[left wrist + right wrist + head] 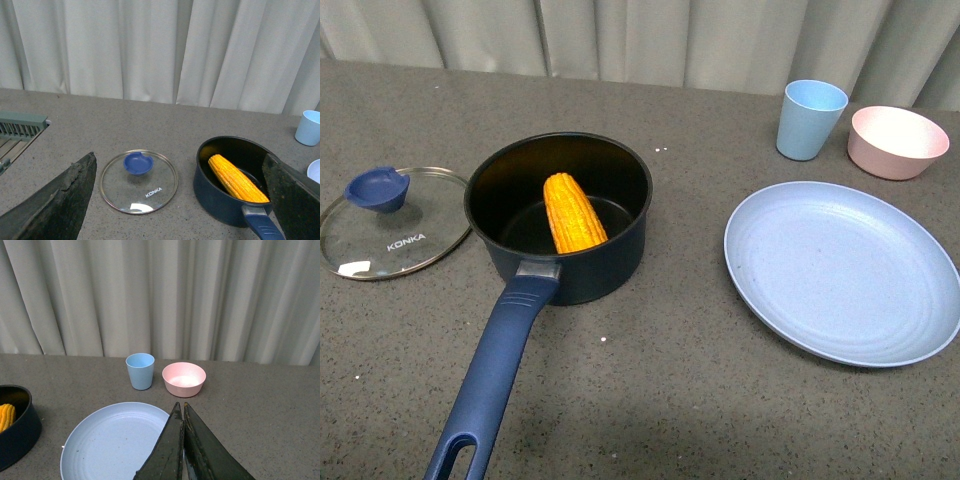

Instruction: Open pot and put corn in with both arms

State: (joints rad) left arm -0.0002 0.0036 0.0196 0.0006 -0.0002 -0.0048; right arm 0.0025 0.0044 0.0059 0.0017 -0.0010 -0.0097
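Observation:
The dark navy pot (610, 255) stands open on the grey table, its long blue handle (495, 375) pointing toward the front edge. The yellow-orange corn (572, 212) lies inside it, leaning on the wall. The KONKA glass lid (395, 222) with its blue knob (378, 188) lies flat on the table left of the pot. No arm shows in the front view. In the left wrist view my left gripper (180, 192) is open and empty, raised above the lid (139, 181) and pot (220, 200) with the corn (236, 177). My right gripper (181, 406) is shut and empty over the blue plate (107, 445).
A large light blue plate (840, 270) lies right of the pot. A light blue cup (810, 120) and a pink bowl (897, 142) stand at the back right. A grey-green rack (20, 127) sits at the table's far left. Curtains hang behind the table.

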